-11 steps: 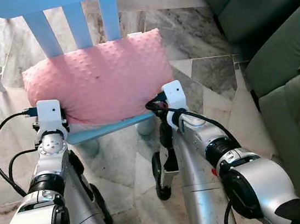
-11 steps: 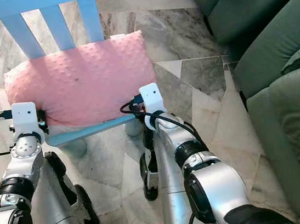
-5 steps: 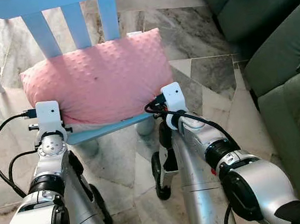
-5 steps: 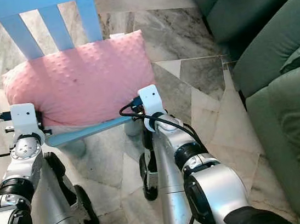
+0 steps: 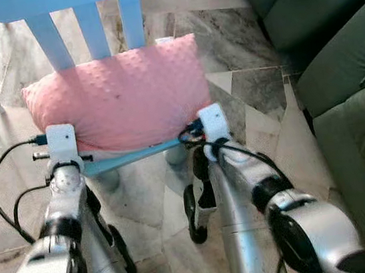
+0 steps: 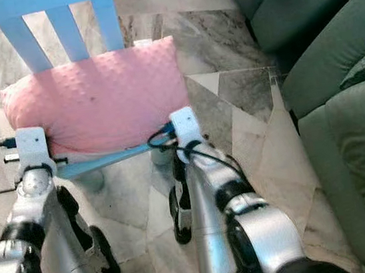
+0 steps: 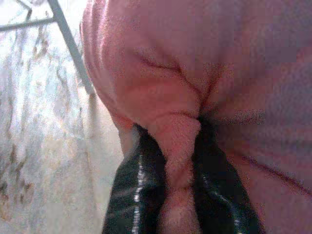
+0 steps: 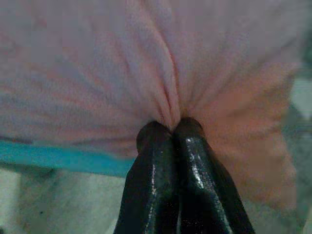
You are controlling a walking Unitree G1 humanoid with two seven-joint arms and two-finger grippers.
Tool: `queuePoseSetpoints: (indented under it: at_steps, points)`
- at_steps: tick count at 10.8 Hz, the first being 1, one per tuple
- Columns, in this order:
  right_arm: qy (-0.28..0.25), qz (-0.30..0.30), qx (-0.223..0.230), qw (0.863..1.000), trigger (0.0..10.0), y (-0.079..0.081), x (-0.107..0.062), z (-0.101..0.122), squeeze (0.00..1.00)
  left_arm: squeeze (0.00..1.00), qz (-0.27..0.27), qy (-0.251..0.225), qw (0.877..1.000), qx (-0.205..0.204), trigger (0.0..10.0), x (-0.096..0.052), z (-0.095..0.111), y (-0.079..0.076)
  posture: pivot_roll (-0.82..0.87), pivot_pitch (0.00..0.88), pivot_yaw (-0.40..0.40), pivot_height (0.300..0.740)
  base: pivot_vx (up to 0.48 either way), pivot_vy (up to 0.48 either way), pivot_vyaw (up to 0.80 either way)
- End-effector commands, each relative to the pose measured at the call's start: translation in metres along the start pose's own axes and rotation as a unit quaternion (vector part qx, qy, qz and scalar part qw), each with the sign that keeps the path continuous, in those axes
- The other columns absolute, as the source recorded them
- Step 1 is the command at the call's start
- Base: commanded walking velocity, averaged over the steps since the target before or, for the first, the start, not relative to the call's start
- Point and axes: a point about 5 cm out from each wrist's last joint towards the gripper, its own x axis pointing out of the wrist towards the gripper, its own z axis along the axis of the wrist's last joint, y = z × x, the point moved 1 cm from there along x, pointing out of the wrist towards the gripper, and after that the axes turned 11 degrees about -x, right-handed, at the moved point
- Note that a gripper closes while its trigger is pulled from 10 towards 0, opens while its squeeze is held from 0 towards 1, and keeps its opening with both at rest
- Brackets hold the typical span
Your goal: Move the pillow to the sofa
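Moved: pillow [image 5: 120,94] shifted slightly on the chair [image 5: 131,158] since a second ago.
Left end effector [image 7: 173,146]: clamped on my pillow corner.
Right end effector [image 8: 168,129]: pinching the other corner, so it lifts level.
Sofa [image 5: 354,87]: off to my right.

Pillow [image 5: 120,94]: pink, dotted texture. Chair [image 5: 91,27]: light blue. Sofa [image 5: 333,56] at 3 o'clock: dark green. Floor [image 5: 237,42]: grey-white marble veining. Tool fingers [image 8: 161,190]: glossy black.

The pillow [image 5: 120,94] lies on the chair [image 5: 112,160] seat, against its back slats. The sofa [image 5: 343,81] stands right of the chair.
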Motion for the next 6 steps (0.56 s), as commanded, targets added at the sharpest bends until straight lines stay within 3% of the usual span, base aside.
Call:
queuePoseSetpoints:
  at_steps: [1,2,4,5,6]
  points:
    - [0.015,-0.022,0.012,1.0,0.0,-0.013,-0.012,-0.021,0.0,0.0,-0.025,0.009,1.0,0.011,0.0,-0.011,-0.014,-0.007,-0.01,0.308,-0.159,0.486,0.0,0.0,0.0]
    - [0.003,-0.033,0.011,0.999,0.0,-0.019,-0.018,-0.024,0.0,0.0,-0.027,-0.006,1.0,0.012,0.0,-0.015,-0.014,-0.005,-0.01,0.261,-0.144,0.486,0.0,0.0,0.0]
    - [-0.033,-0.081,0.004,0.996,0.0,-0.031,-0.039,-0.035,0.0,0.0,-0.012,-0.044,0.999,0.003,0.0,-0.042,-0.016,0.003,0.02,0.161,-0.113,0.486,0.0,0.0,0.0]
    - [-0.036,-0.095,0.006,0.995,0.0,-0.031,-0.046,-0.04,0.0,0.0,-0.014,-0.054,0.998,0.024,0.0,-0.05,-0.017,0.005,0.03,0.129,-0.11,0.486,0.0,0.0,0.0]
    - [-0.065,-0.111,0.001,0.992,0.0,-0.027,-0.061,-0.042,0.0,0.0,-0.027,-0.058,0.998,0.029,0.0,-0.068,-0.019,0.007,0.03,0.101,-0.108,0.486,0.0,0.0,0.0]
